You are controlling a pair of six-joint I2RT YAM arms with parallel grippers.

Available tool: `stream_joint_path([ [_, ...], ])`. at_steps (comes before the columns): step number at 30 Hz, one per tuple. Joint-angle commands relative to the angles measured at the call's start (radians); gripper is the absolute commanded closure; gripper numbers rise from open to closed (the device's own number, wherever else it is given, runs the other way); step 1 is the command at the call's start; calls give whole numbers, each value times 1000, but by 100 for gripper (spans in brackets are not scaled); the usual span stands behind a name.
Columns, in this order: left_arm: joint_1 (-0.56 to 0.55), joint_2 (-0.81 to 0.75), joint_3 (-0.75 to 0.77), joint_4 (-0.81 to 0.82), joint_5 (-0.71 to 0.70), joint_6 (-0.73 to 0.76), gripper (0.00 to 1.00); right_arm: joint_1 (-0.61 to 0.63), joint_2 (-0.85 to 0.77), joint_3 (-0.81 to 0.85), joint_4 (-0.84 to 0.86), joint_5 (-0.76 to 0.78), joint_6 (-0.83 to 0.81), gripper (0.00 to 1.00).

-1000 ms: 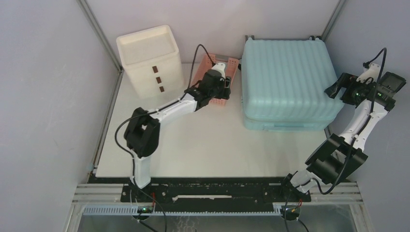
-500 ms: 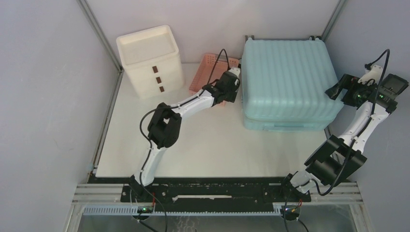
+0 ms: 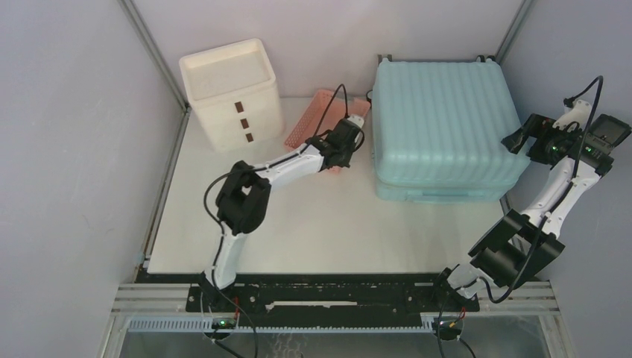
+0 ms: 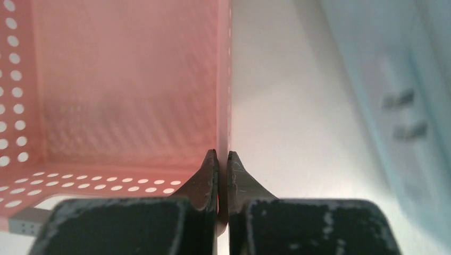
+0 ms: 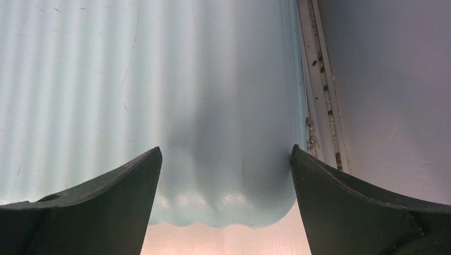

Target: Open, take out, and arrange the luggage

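Left gripper (image 4: pixel 222 159): fingers (image 4: pixel 207 180) pressed almost together, pinching the thin right-hand side wall of the pink basket (image 4: pixel 127 79). One finger sits inside the basket, the other outside over the tabletop (image 4: pixel 287 106). Nothing else is in the grip.

Right gripper (image 5: pixel 224 150): fingers (image 5: pixel 106 202) spread wide, holding nothing. They straddle a rounded corner of the luggage (image 5: pixel 159 79). Can't tell whether they touch the shell.

Pose, top view:
- Left arm rises from its base at the near edge, elbow folded over the left part of the tabletop (image 3: pixel 313 216), forearm reaching far and right. Left gripper (image 3: pixel 344 145) sits at the basket's near right corner, just beside the luggage's left side.
- Right arm comes up along the right wall, elbow low and near, forearm climbing away. Right gripper (image 3: pixel 522 138) is at the luggage's right edge and points left.

Counts, near to far:
- 2 arms, 2 grippers.
- 1 luggage (image 3: pixel 441 123), pale blue ribbed hard shell. It lies flat and closed on the far right of the tabletop.
- 1 pink basket (image 3: pixel 313 119), perforated, no contents visible. It stands between the luggage and the drawer box and looks tilted; can't tell how far it is off the surface.
- 1 white drawer box (image 3: pixel 231 93) at far left, with 3 dark handles (image 3: pixel 243 122) stacked down its front.
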Motion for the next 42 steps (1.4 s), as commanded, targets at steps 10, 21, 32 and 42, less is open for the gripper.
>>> stream_joint_path([
  [10, -49, -765, -848, 1, -47, -226, 100, 22, -59, 19, -98, -133, 35, 2],
  [21, 126, -1161, -1233, -65, -135, -464, 99, 59, -63, 12, -129, -147, 2, 1],
  [32, 268, -1381, -1250, -167, -81, -557, 42, 112, -99, 7, -231, -128, -135, 0],
  [42, 185, -1419, -1136, 77, 193, -554, 35, 68, -84, 134, -241, -47, -105, 1],
])
